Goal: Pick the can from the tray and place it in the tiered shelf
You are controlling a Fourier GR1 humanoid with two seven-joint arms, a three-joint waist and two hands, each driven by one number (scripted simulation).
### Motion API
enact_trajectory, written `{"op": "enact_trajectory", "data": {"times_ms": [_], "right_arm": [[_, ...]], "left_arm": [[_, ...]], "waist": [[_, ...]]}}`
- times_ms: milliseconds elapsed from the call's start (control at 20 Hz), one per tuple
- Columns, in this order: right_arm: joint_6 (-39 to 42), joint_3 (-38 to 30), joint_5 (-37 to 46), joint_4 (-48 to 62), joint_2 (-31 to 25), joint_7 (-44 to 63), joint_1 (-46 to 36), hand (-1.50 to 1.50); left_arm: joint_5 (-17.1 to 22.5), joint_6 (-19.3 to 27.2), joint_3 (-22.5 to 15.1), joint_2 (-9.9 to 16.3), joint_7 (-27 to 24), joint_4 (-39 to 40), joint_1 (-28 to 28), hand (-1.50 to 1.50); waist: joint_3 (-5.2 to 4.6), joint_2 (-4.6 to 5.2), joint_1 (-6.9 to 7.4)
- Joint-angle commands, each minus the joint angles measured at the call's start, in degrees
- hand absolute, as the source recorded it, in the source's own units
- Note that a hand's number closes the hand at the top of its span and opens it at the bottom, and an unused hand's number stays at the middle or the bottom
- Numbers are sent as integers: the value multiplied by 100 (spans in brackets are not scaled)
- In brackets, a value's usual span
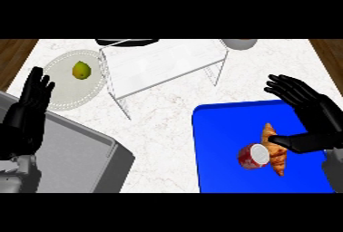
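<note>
Standing upright on the blue tray (214, 149), the can (252, 156) touches a croissant (275, 149); the spread right hand (309, 115) could nudge both, so the can may be knocked over.

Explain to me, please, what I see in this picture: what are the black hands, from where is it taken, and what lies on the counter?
The one picture is taken from the robot's head, looking steeply down at a marble counter. The two black hands belong to the robot. The left hand rests open at the left edge, fingers up. The right hand is open above a blue tray, its thumb over a croissant; it holds nothing. Beside the croissant on the tray stands a red can. Further back stands a wire tiered shelf, and left of it a plate with a lemon. A grey slab lies at the lower left; I cannot tell what it is.
</note>
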Motion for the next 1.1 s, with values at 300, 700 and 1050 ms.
{"op": "enact_trajectory", "data": {"times_ms": [300, 700, 1050], "right_arm": [[1380, 506, 936, -1424, -1830, 956, -206, -150], [835, 1225, 2787, -3106, -2461, 2625, -627, -150], [905, 1836, 3538, -3526, -2136, 4045, -516, -150]], "left_arm": [[-85, 1, -278, -371, -77, 178, 189, 0], [-95, -47, -137, -314, -111, 212, 198, 0], [35, -224, -80, -280, 183, -191, 327, 0]], "waist": [[-59, 22, -103], [-69, 9, -80], [-48, 28, 6]]}}
